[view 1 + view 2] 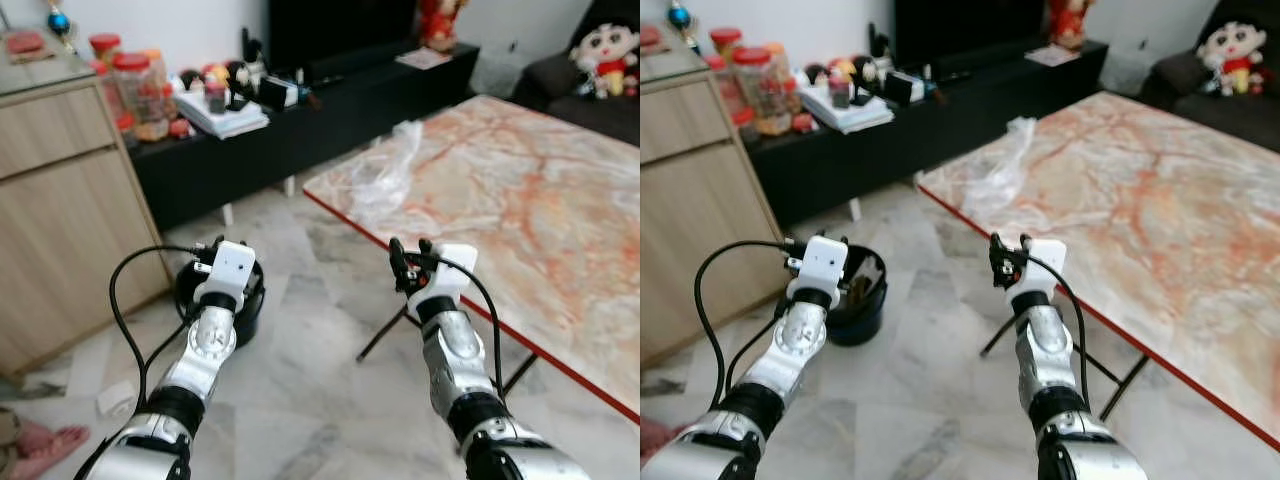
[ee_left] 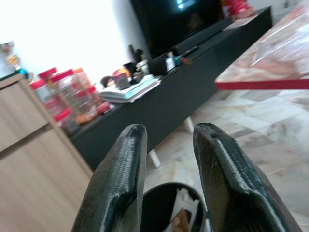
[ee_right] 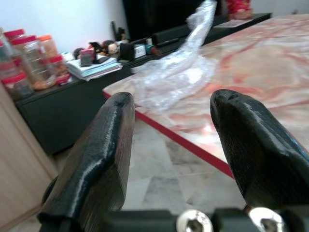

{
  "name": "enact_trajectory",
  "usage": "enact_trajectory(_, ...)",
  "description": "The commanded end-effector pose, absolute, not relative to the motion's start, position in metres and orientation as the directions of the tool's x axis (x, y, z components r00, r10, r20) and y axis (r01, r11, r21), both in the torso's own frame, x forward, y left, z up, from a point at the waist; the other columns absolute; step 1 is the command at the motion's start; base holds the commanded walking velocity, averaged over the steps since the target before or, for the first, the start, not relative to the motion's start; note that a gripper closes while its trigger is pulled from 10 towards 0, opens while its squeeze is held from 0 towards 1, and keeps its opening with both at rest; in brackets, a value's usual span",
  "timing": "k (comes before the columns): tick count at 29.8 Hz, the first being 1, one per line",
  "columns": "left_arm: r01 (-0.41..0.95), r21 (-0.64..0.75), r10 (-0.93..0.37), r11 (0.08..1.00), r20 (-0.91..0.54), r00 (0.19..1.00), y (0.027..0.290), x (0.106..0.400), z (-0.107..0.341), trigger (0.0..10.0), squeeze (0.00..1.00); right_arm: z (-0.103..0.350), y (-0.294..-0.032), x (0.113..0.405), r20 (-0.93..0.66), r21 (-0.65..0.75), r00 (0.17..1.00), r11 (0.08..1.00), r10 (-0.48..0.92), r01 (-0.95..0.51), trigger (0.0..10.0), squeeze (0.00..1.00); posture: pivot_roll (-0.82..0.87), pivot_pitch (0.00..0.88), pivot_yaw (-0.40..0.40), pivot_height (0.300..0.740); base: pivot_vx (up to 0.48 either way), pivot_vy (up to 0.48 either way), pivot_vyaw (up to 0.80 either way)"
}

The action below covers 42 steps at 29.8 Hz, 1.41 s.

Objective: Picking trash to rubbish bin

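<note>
A crumpled clear plastic bag (image 1: pixel 385 172) lies on the near-left corner of the marble table (image 1: pixel 520 210). My right gripper (image 1: pixel 410 250) is open and empty. It hovers over the floor just short of the table's red edge and faces the bag (image 3: pixel 176 72). A black rubbish bin (image 1: pixel 866 290) stands on the tiled floor to the left, with some scraps inside (image 2: pixel 181 210). Raised just above and in front of the bin, my left gripper (image 2: pixel 171 131) is open with nothing between its fingers.
A wooden cabinet (image 1: pixel 60 200) stands at the left. A black TV console (image 1: pixel 330 120) with jars and books runs along the back wall. The table's folding legs (image 1: pixel 385 335) reach under its edge. A white scrap (image 1: pixel 115 398) and a slipper (image 1: pixel 40 445) lie at lower left.
</note>
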<state>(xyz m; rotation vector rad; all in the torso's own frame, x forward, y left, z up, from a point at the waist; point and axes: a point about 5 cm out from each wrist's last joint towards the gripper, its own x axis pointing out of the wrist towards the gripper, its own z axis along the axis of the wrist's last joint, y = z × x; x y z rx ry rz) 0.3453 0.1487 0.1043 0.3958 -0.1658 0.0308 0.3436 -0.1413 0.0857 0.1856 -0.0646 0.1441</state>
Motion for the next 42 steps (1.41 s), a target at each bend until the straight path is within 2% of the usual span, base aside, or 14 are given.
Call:
enact_trajectory(1, -0.063, 0.374, -0.007, 0.925, 0.182, 0.983, 0.1466, 0.3455, 0.1068, 10.0, 0.00, 0.0885, -0.1431, 0.3458, 0.081, 0.174, 0.987, 0.973, 0.137, -0.149, 10.0, 0.00, 0.23, 0.000, -0.055, 0.740, 0.000, 0.000, -0.80)
enact_trajectory(24, -0.060, 0.338, -0.001, 0.939, 0.177, 0.984, 0.1434, 0.3432, 0.1041, 10.0, 0.00, 0.0888, -0.1420, 0.3462, 0.078, 0.166, 0.985, 0.973, 0.152, -0.163, 10.0, 0.00, 0.22, 0.000, -0.067, 0.740, 0.000, 0.000, -0.80)
enact_trajectory(29, -0.061, 0.332, 0.005, 0.941, 0.168, 0.986, 0.1436, 0.3432, 0.1031, 10.0, 0.00, 0.0892, -0.1431, 0.3467, 0.077, 0.165, 0.986, 0.973, 0.151, -0.162, 10.0, 0.00, 0.22, 0.000, -0.070, 0.740, 0.000, 0.397, -0.80)
enact_trajectory(42, -0.040, 0.341, -0.017, 0.939, 0.162, 0.987, 0.1398, 0.3412, 0.1002, 10.0, 0.00, 0.0881, -0.1443, 0.3460, 0.074, 0.161, 0.986, 0.974, 0.146, -0.156, 10.0, 0.00, 0.22, 0.000, -0.072, 0.740, 0.000, 0.000, -0.80)
